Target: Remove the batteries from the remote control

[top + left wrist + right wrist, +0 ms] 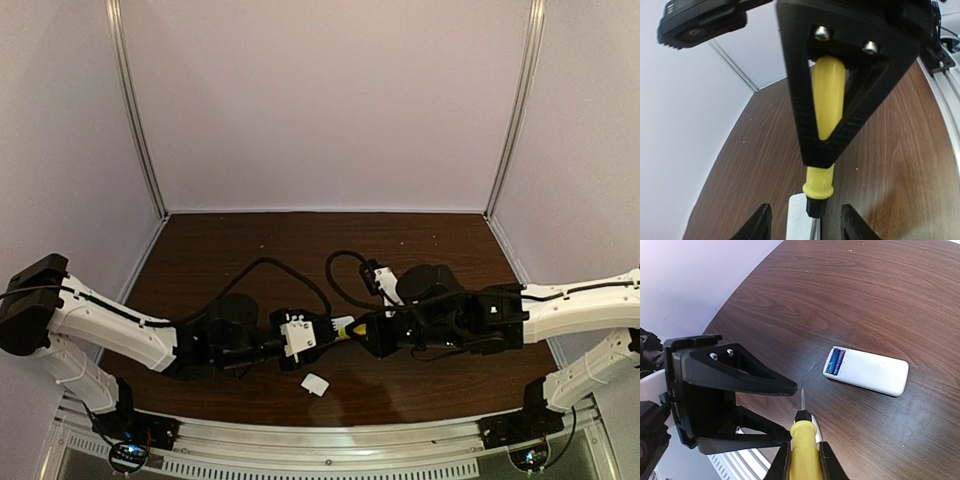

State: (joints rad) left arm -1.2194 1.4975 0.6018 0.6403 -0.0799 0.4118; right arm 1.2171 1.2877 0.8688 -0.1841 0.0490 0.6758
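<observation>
White remote control (867, 371) lay flat on the wood worktop (880, 285), at about 2 o'clock from the screwdriver tip in the right wrist view and apart from both grippers. Its bay at the 9 o'clock end was uncovered, with the batteries (835, 361) seated side by side inside. The small white cover piece (315, 384) sat loose on the worktop at 6 o'clock of where the two grippers met in the top view.

The right gripper (802, 455) was clenched on the yellow handle of the screwdriver (820, 185), with the tip clear of the remote. The left gripper (806, 222) was released, fingers spread and grasping nothing, the remote just ahead of it.

Step, as judged: cover off, cells not yet out, tool readied for prying. The next move likely calls for swinging the tip to the bay, getting it under one cell's end and levering up. The left gripper may need to pin the remote so it does not skid.

Counts:
- batteries: two
- remote control: one
- cover piece: one
- screwdriver: one
- grippers: two
</observation>
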